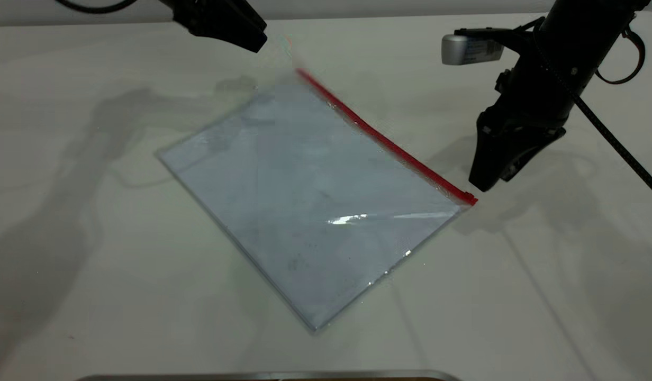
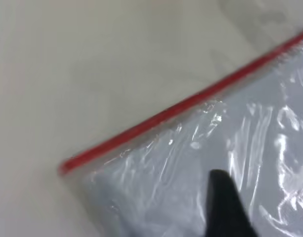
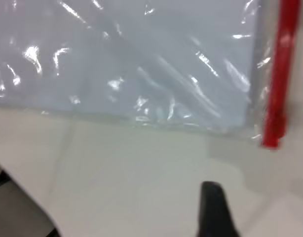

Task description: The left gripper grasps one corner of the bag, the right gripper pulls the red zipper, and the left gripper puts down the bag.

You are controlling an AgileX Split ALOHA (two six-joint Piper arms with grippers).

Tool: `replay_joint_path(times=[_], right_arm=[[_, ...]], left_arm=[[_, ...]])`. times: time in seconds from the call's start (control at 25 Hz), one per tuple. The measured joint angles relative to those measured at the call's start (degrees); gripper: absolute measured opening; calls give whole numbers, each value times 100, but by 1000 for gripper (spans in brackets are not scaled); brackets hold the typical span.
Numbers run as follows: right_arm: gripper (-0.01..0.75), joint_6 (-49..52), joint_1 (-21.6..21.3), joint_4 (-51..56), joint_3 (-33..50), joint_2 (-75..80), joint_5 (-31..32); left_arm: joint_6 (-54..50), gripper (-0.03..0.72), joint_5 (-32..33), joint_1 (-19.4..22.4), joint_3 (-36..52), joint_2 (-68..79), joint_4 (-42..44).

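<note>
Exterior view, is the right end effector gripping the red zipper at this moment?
No, the right end effector hangs just beside the near end of the red zipper, with bare table showing between them.

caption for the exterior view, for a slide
Clear bag with red zipper on table; right gripper beside its corner.

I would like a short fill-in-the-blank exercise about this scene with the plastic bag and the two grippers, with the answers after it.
1. The zipper along one long side of the bag is ___ in colour.
2. The bag lies on a ___ table.
3. The gripper nearest the zipper's end in the exterior view is the ___ gripper.
4. The left gripper is ___ the bag, not touching it.

Answers: red; white; right; above
</note>
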Motion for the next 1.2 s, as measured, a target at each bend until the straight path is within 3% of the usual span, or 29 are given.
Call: replay_joint_path(times=[0.16, 0.56, 0.8, 1.12, 1.2], right_arm=[[591, 0, 0, -38, -523, -62, 120], [584, 693, 0, -539, -2054, -1774, 1000], [584, 1554, 0, -1176, -2142, -3499, 1460], [584, 2713, 0, -1606, -2148, -5344, 2727], [584, 2892, 0, -1732, -2121, -5702, 2741]], left_arm=[[-1054, 594, -223, -6, 0, -452, 642], [-4971, 590, 252, -1, 0, -2722, 2877], [-6870, 590, 780, -1, 0, -4194, 4199], [-8135, 590, 780, -1, 0, -5346, 4969], [-8467, 590, 780, -1, 34, -5550, 5078]])
